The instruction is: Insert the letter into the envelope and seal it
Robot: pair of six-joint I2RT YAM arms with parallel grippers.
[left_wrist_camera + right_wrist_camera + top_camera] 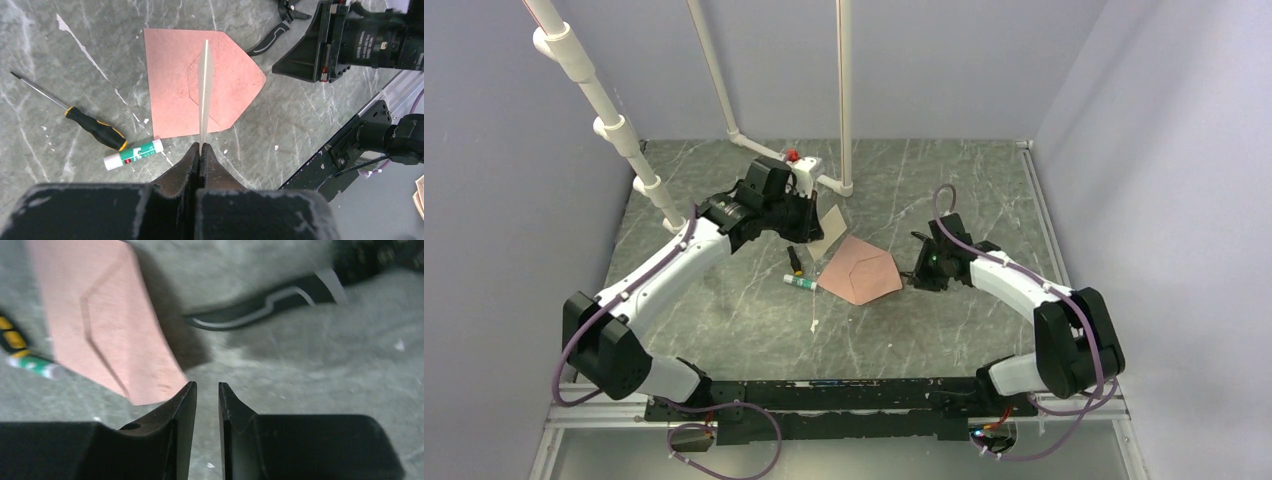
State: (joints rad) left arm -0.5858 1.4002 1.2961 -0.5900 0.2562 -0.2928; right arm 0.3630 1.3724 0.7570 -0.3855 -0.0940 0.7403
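The salmon-pink envelope [861, 270] lies flat on the table, its pointed flap toward my right gripper. It also shows in the left wrist view [170, 85] and the right wrist view [100, 315]. My left gripper [200, 145] is shut on the pale tan letter [203, 90], which is seen edge-on and held in the air above the envelope. From above, the left gripper [807, 232] and the letter [830, 228] are just behind the envelope's far left. My right gripper [207, 385] is slightly open and empty, low beside the envelope's right tip [914, 270].
A green-and-white glue stick [801, 283] and a black-and-yellow screwdriver [92, 127] lie left of the envelope. A black hand tool [260, 307] lies behind the right gripper. White pipe stands [844, 100] rise at the back of the table.
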